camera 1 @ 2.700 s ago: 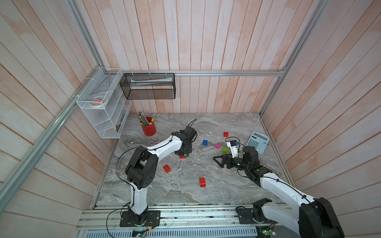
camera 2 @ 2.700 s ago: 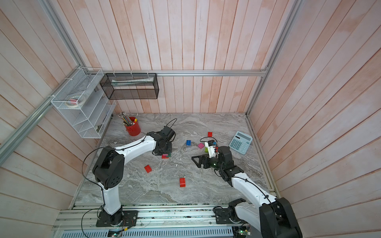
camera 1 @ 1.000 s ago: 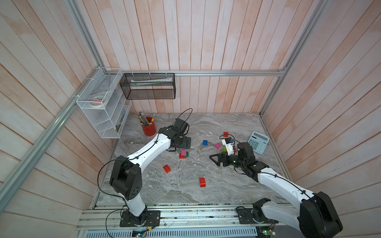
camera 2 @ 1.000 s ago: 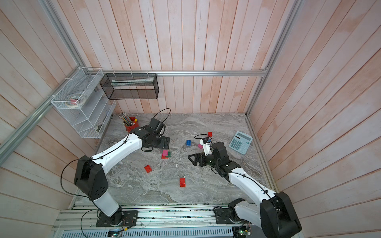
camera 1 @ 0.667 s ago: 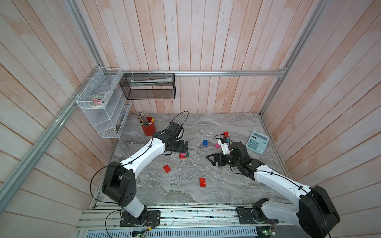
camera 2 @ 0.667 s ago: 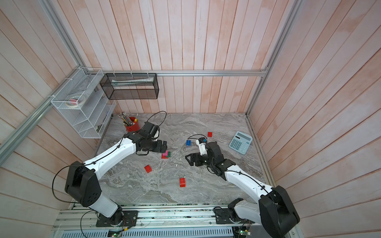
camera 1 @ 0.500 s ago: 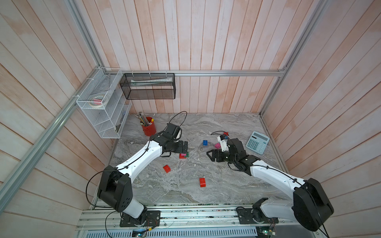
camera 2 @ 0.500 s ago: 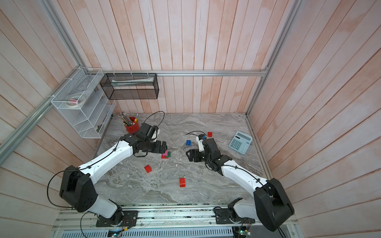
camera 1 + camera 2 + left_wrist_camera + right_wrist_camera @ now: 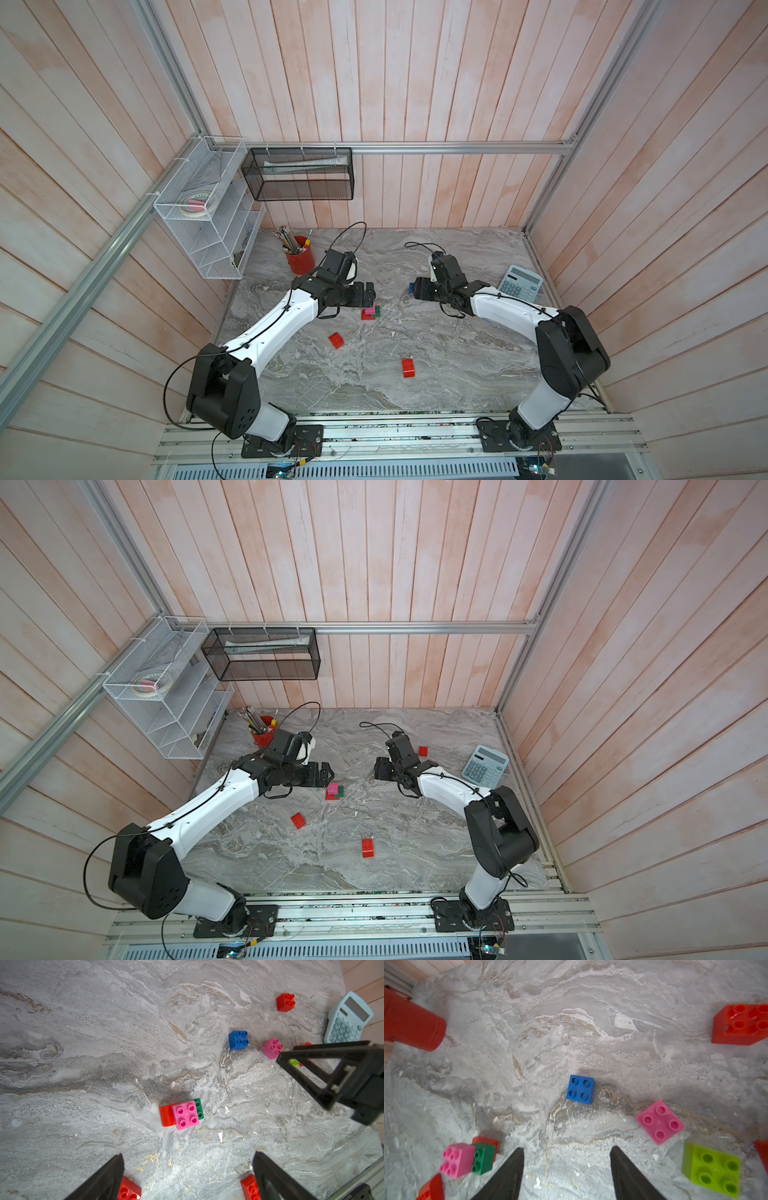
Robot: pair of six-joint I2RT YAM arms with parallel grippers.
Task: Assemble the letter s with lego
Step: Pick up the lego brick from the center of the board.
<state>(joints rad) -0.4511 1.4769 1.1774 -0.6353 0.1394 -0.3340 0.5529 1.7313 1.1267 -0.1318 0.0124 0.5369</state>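
Observation:
A pink lego brick stacked on a red and a dark green one stands mid-table, in both top views. My left gripper is open above this stack, holding nothing. My right gripper is open and empty, hovering close to a blue brick. A pink brick, a lime brick and a red brick lie loose near it. The right arm hides most of these in a top view.
Two red bricks lie nearer the front. A pale blue calculator rests at the right edge. A red cup of pencils stands back left, and wire racks hang on the walls.
My right gripper has swung left and toward the back, from beside the lime brick to the blue brick. The left arm has raised its gripper, staying above the stack.

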